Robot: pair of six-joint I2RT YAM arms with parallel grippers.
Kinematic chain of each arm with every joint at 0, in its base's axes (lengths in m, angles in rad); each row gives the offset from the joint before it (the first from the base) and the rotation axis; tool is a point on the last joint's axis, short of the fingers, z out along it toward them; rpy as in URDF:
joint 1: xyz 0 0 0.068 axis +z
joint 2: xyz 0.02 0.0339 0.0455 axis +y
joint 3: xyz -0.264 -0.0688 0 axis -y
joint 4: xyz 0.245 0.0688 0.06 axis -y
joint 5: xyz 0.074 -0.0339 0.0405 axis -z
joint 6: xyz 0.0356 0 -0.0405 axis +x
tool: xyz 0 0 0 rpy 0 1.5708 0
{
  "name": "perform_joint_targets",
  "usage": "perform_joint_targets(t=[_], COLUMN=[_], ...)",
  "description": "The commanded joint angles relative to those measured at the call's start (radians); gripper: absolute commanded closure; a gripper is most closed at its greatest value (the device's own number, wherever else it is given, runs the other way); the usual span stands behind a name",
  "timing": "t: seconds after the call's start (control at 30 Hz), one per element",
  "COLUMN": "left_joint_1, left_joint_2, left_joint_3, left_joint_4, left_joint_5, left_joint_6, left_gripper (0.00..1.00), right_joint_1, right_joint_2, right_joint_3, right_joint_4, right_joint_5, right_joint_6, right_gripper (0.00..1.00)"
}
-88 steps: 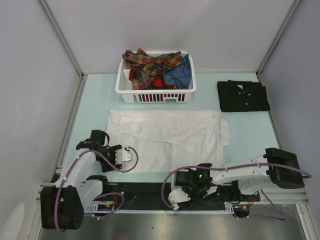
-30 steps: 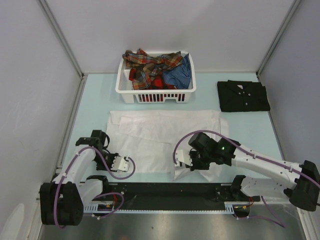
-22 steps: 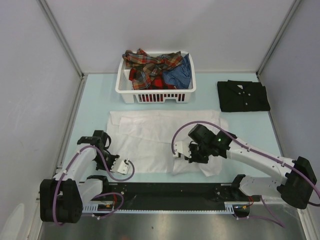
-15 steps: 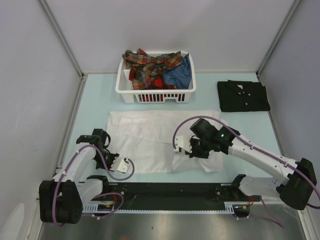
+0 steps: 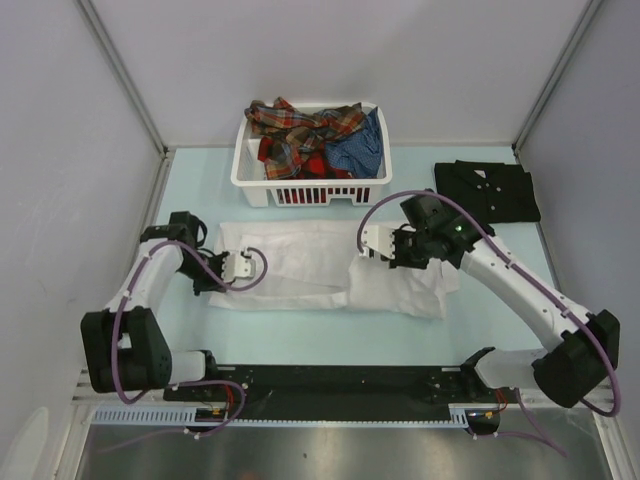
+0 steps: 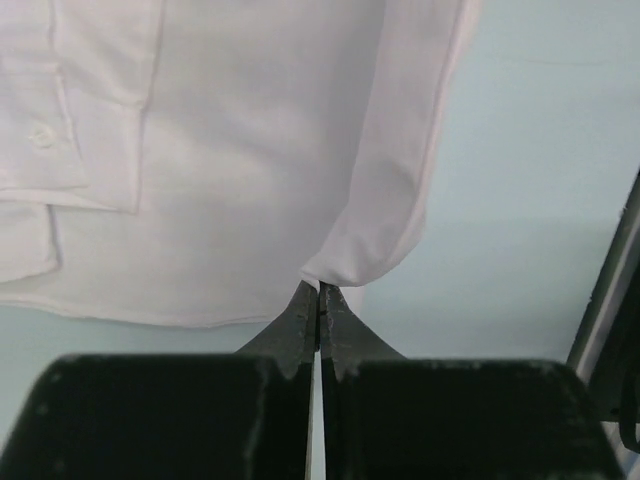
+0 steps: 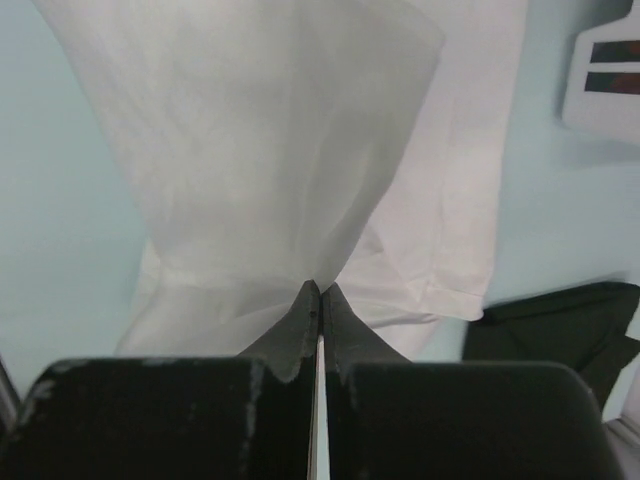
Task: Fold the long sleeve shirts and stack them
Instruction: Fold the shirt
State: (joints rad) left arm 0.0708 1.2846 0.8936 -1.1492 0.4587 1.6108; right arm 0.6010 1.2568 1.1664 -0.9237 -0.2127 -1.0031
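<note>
A white long sleeve shirt (image 5: 320,272) lies across the middle of the table, its near part doubled over toward the far side. My left gripper (image 5: 243,268) is shut on the shirt's left edge; in the left wrist view the cloth (image 6: 230,180) bunches at the shut tips (image 6: 320,287). My right gripper (image 5: 368,246) is shut on a lifted fold of the same shirt (image 7: 270,130), pinched at its tips (image 7: 320,288). A folded black shirt (image 5: 487,190) lies at the back right. Plaid (image 5: 300,130) and blue (image 5: 362,148) shirts fill the basket.
The white slatted basket (image 5: 312,188) stands at the back centre, just beyond the white shirt. Metal frame posts and grey walls bound the pale blue table on three sides. The black shirt's corner (image 7: 560,325) shows in the right wrist view.
The left gripper shut on the white shirt's near left corner. Both grippers then carried the near hem away toward the far side, doubling the shirt over.
</note>
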Motion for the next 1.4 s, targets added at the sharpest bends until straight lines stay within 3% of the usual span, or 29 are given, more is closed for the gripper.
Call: perform_joint_targets(t=[0.0,0.3,0.57,0.67,0.73,0.77,0.87,0.97,1.07,1.2,1.23,1.3,1.33,1.37], left_joint_1=[0.026,0.035,0.035,0.043,0.053,0.069,0.115,0.147,0.138,-0.035,-0.151,-0.277,-0.408,-0.472], left_joint_2=[0.084,0.2,0.271,0.28,0.274,0.271,0.243,0.177,0.082,-0.031,-0.054,-0.102,-0.111,-0.11], left_joint_3=[0.088,0.085,0.103,0.09,0.07,0.067,0.065,0.073,0.08,0.065,0.035,-0.01,-0.062,-0.088], left_joint_4=[0.066,0.23,0.313,0.309,0.304,0.304,0.286,0.266,0.249,0.247,0.285,0.475,0.556,0.717], left_joint_5=[0.08,0.041,0.023,-0.002,-0.008,0.0,0.037,0.121,0.236,0.299,0.328,0.328,0.28,0.241], left_joint_6=[-0.112,-0.209,-0.299,-0.296,-0.296,-0.299,-0.324,-0.348,-0.393,-0.489,-0.62,-0.795,-0.972,-1.047], left_gripper=[1.0,0.96,0.91,0.81,0.69,0.66,0.49,0.34,0.24,0.24,0.25,0.26,0.27,0.27], right_joint_1=[-0.058,-0.083,-0.083,-0.083,-0.095,-0.104,-0.167,-0.269,-0.389,-0.464,-0.466,-0.463,-0.458,-0.455], right_joint_2=[0.093,0.305,0.383,0.403,0.405,0.397,0.365,0.32,0.276,0.191,0.188,0.194,0.203,0.22], right_joint_3=[0.09,0.188,0.179,0.202,0.214,0.228,0.263,0.297,0.277,0.156,0.139,0.109,0.084,0.078], right_joint_4=[0.083,0.164,0.241,0.263,0.244,0.227,0.142,0.006,-0.105,-0.159,-0.164,-0.152,-0.133,-0.112], right_joint_5=[0.022,0.016,0.042,0.073,0.078,0.076,0.021,-0.101,-0.249,-0.316,-0.329,-0.336,-0.297,-0.271], right_joint_6=[-0.144,-0.232,-0.236,-0.171,-0.113,-0.083,0.057,0.194,0.263,0.329,0.349,0.404,0.428,0.44], right_gripper=[1.0,1.0,1.0,0.97,0.79,0.58,0.33,0.26,0.26,0.34,0.36,0.39,0.4,0.41])
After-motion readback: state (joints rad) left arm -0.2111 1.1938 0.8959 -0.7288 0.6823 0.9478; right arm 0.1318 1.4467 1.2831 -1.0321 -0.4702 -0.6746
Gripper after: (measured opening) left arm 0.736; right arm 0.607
